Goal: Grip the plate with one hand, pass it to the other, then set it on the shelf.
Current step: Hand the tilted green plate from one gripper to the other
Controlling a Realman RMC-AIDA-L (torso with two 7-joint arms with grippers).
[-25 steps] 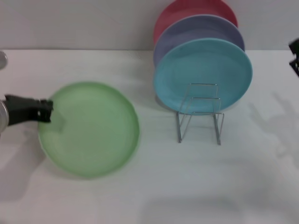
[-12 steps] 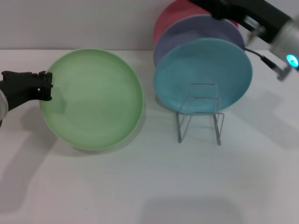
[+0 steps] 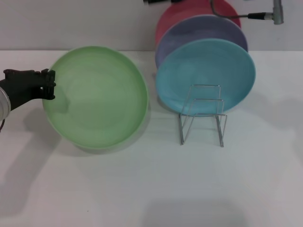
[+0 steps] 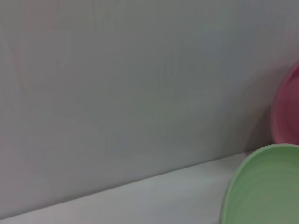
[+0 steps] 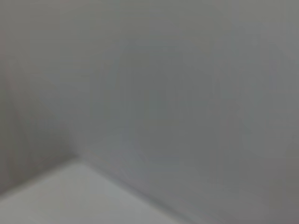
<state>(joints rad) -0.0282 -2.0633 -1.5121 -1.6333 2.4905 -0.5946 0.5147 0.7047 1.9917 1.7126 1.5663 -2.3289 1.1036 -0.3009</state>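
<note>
The light-green plate (image 3: 97,97) is held off the white table, its face tilted toward the head camera, with a shadow under its lower edge. My left gripper (image 3: 49,85) is shut on the plate's left rim. The plate's edge also shows in the left wrist view (image 4: 264,186). The silver wire shelf (image 3: 202,113) stands upright to the right of the plate, its front slots empty. My right arm (image 3: 272,12) runs along the top edge of the head view above the shelf; only a dark tip of the right gripper (image 3: 156,1) shows.
A teal-blue plate (image 3: 206,75), a lavender plate (image 3: 203,30) and a red plate (image 3: 196,9) stand stacked on edge behind the shelf, against the grey wall. The red plate also shows in the left wrist view (image 4: 287,109). The right wrist view shows only wall and table.
My left gripper has lifted the green plate off the table and tilted it up. My right arm came in from the right and now reaches across the top, above the standing plates.
</note>
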